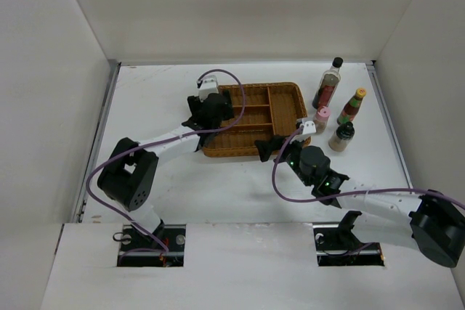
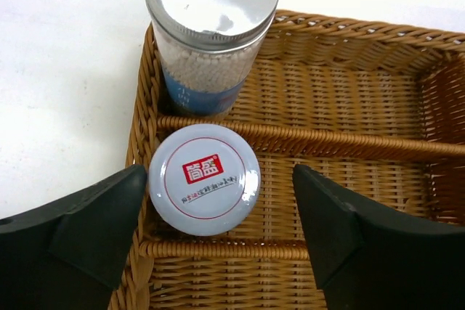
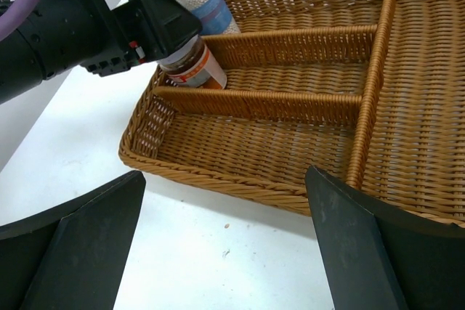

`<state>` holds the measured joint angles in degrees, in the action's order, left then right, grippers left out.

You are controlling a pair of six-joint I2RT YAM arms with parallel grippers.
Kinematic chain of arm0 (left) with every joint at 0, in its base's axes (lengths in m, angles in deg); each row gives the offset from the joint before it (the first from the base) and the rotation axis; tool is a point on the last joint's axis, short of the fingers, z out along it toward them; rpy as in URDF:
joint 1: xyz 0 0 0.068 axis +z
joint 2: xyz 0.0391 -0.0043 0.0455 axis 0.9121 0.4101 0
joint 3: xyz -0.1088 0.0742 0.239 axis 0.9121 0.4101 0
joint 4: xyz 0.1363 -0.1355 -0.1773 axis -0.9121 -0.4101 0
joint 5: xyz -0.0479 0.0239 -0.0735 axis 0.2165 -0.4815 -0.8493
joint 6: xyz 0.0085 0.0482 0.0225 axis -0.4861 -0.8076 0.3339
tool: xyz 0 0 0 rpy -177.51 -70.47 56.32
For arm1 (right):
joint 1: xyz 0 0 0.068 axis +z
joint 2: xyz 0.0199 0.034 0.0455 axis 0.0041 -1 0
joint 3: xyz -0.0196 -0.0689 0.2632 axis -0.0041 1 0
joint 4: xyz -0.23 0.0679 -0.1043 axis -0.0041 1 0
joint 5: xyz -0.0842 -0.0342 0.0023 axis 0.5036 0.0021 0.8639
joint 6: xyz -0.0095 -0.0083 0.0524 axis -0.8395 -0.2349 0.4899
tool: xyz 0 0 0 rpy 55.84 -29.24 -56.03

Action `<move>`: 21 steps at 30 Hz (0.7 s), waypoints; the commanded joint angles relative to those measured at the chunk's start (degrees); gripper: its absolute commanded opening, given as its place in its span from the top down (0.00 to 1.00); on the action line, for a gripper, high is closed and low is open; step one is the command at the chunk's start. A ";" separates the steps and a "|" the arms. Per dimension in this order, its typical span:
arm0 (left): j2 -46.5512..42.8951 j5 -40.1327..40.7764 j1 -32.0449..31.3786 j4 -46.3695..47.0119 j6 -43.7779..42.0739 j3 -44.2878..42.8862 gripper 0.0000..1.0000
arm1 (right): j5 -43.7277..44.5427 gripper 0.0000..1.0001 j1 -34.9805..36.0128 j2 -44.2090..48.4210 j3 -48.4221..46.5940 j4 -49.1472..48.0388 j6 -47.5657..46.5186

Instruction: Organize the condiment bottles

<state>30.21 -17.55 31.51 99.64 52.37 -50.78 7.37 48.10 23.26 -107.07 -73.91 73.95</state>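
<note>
Left fingers (image 2: 80,230) stand parted around the white-lidded jar (image 2: 205,179), upright in a narrow slot of the wicker tray (image 2: 349,136) beside the silver-lidded jar (image 2: 211,27), seemingly releasing it; right fingers (image 3: 73,245) hang wide open, empty, near the tray while four bottles (image 1: 341,136) stand on the bench (image 1: 218,194).

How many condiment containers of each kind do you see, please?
Jars in the tray: 2 (silver-lidded jar, white-lidded jar)
Bottles on the table: 2 (black-capped bottle, yellow-capped bottle)
Shakers on the table: 2 (pink-capped shaker, dark-capped shaker)
Total: 6
</note>
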 commanded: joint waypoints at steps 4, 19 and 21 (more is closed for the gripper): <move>-4.77 1.41 -1.26 4.50 -1.52 0.17 0.10 | 2.10 0.01 -0.48 2.03 0.19 -1.79 -0.66; -35.87 10.37 -5.67 13.73 4.00 29.41 0.00 | 5.87 0.71 -1.52 5.02 -9.90 11.46 -2.42; -38.87 10.73 -4.53 13.47 6.81 34.07 0.00 | 7.80 0.67 -5.12 5.11 -13.76 16.29 -2.95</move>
<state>-6.08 -10.53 25.89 111.58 54.53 -21.91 10.71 46.44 26.36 -114.17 -63.00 71.91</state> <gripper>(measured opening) 0.997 0.324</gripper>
